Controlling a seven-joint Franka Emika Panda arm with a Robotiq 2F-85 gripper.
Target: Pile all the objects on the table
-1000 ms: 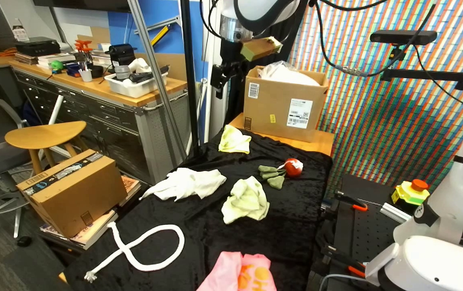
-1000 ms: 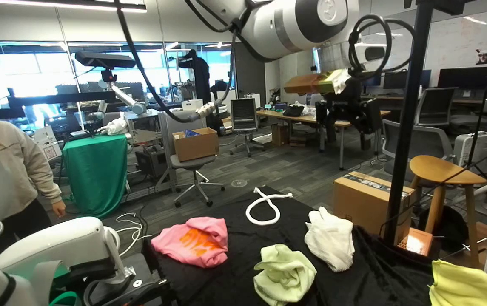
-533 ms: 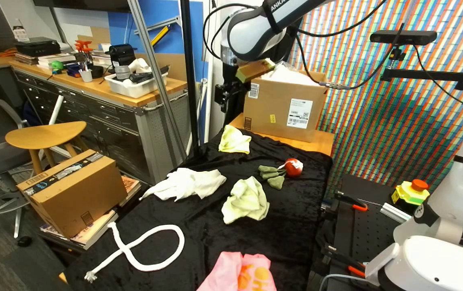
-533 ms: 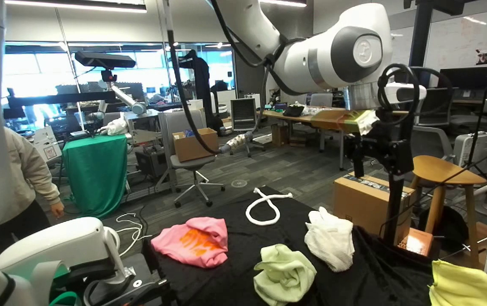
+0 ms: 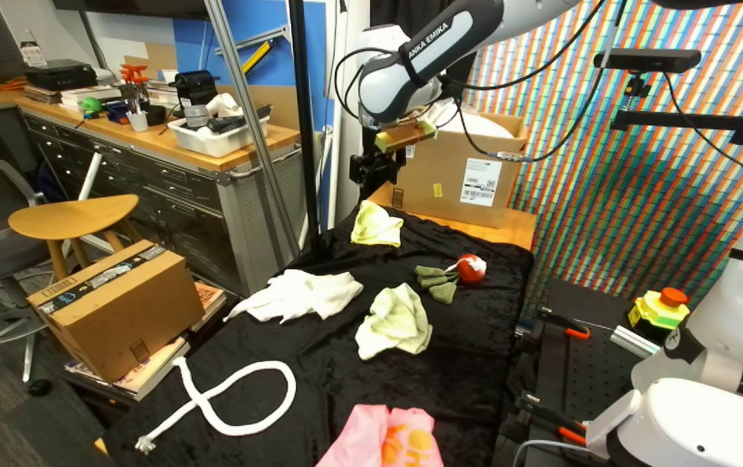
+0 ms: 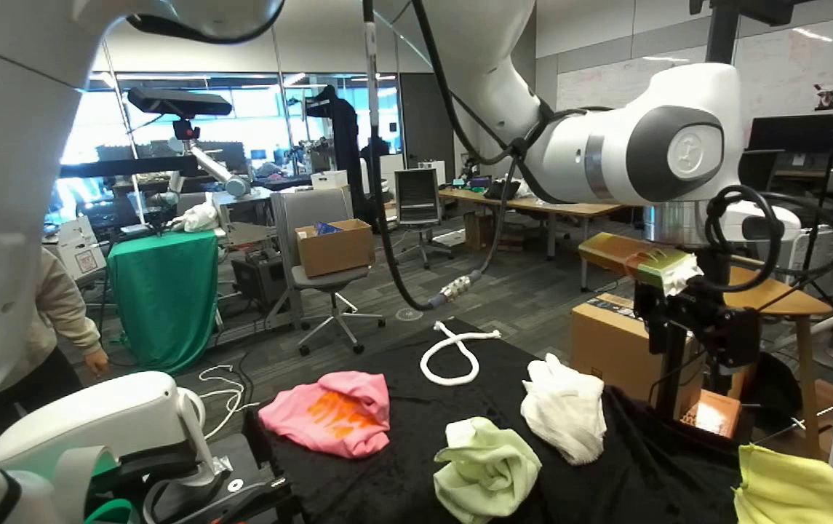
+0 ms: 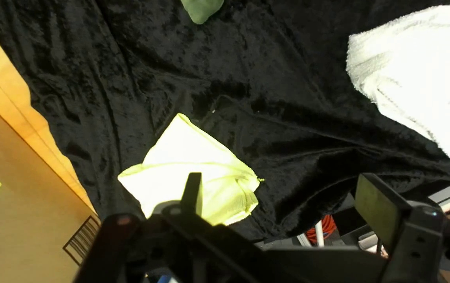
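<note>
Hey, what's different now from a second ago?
In an exterior view, the white-and-grey robot arm moved down and to the right, bringing its open jaws nearer the bright yellow folded cloth. Nothing was grabbed or let go. That cloth, the crumpled white cloth, crumpled pale green cloth, pink-and-orange cloth, looped white rope and round red thing stayed put.

Black-topped table (image 5: 462, 363), yellow cloth (image 5: 376, 226) near one edge, white cloth (image 5: 309, 295), pale-green cloth (image 5: 396, 322), pink cloth (image 6: 325, 418) orange-lettered, red-and-white ball (image 5: 470, 270), white rope (image 5: 200, 398)
</note>
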